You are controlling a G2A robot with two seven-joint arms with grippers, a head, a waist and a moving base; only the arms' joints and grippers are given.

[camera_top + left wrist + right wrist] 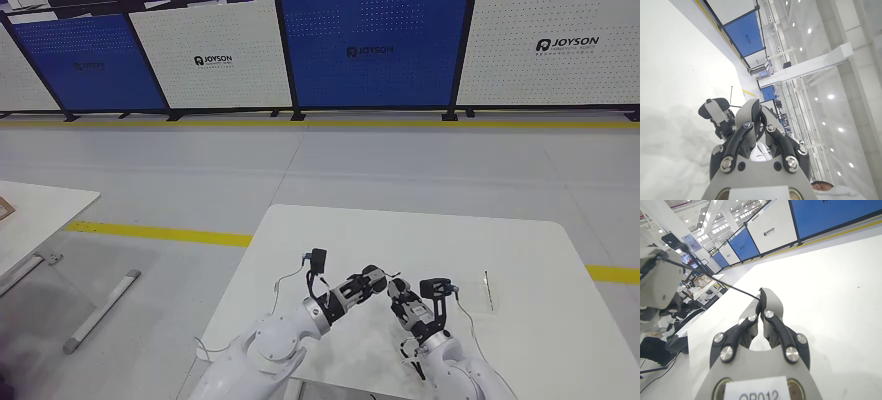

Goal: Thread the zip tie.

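- the right claw [761,299] is pinching one end of the black zip tie [730,286] between its closed fingertips, over the white counter [819,298].
- the zip tie is running in a straight line to the grey left claw [660,279] and crossing its face.
- blue and white panels [772,236] are standing beyond the counter.

White desk [500,240] lower centre of the top view, grey floor [300,160] around it, yellow line [160,233] mid left. Blue and white partition panels [370,50] along upper edge. Second white table [40,215] far left, possibly a metal bar [100,310] on the floor below it. Round ceiling lights [831,96], white beam [819,62].
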